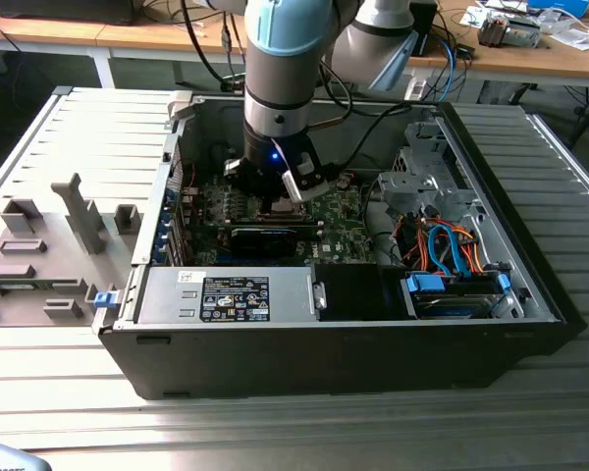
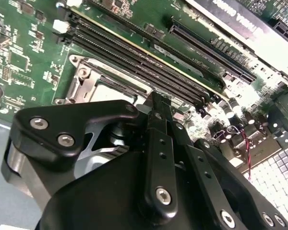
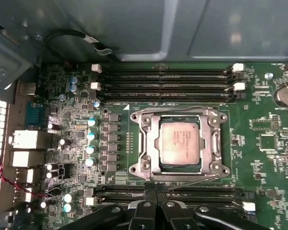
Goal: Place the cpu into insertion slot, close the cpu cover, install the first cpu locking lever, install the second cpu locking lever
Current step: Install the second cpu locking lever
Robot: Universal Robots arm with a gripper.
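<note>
The cpu (image 3: 180,143), a silvery-grey square chip, lies flat in the insertion slot (image 3: 180,168) on the green motherboard (image 3: 264,163). The cpu cover (image 3: 216,143), a silvery frame with a window, lies down around the chip. A thin metal lever rod (image 3: 182,178) runs along the socket's side nearest my fingers. My gripper (image 3: 156,207) is shut with nothing seen between its black fingers, and it hovers just beside that side of the socket. In the second wrist view the gripper (image 2: 156,103) tips end close to the cover (image 2: 86,76). In the exterior view the gripper (image 1: 280,201) reaches down inside the computer case.
Black memory slots (image 3: 168,81) flank the socket on two sides. A long black card (image 1: 265,238), a power supply (image 1: 231,297) and a drive cage with blue and orange cables (image 1: 442,245) crowd the case. The case walls (image 1: 167,186) enclose the board. A grey fixture (image 1: 49,245) stands at the exterior view's left.
</note>
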